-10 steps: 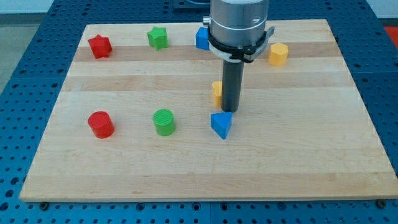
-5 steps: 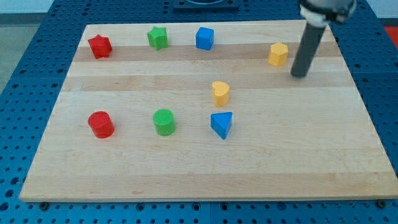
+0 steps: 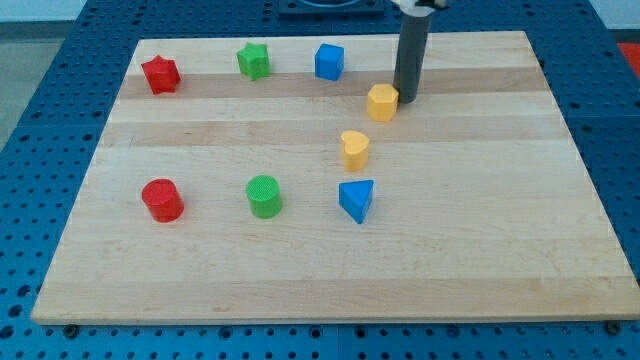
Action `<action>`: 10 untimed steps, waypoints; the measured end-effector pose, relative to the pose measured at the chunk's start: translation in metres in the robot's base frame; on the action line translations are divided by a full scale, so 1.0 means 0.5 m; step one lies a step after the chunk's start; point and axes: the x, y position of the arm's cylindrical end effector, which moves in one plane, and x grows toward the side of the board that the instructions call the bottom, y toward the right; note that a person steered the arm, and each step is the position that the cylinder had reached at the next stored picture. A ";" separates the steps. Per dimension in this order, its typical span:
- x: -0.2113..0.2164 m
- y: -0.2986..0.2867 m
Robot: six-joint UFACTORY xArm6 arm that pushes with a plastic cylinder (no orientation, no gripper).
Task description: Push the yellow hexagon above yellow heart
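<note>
The yellow hexagon (image 3: 382, 102) lies on the wooden board, up and slightly right of the yellow heart (image 3: 354, 149). My tip (image 3: 406, 97) touches the hexagon's right side. The dark rod rises from there out of the view's top. A small gap of bare board separates the hexagon from the heart.
A blue cube (image 3: 328, 62), a green star (image 3: 254, 60) and a red star (image 3: 159, 74) stand along the view's top. A red cylinder (image 3: 162, 200), a green cylinder (image 3: 264, 196) and a blue triangle (image 3: 356, 200) lie lower down. The board's edge (image 3: 320, 318) runs along the bottom.
My tip went from beside the heart to the hexagon's right, then moved left. The hexagon slid left and down from the upper right to just above the heart.
</note>
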 end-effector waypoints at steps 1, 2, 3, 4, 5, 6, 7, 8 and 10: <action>0.025 -0.024; -0.021 -0.025; -0.013 -0.073; -0.009 -0.108; 0.004 -0.141; 0.009 -0.146; 0.009 -0.146; 0.010 -0.146; 0.031 -0.146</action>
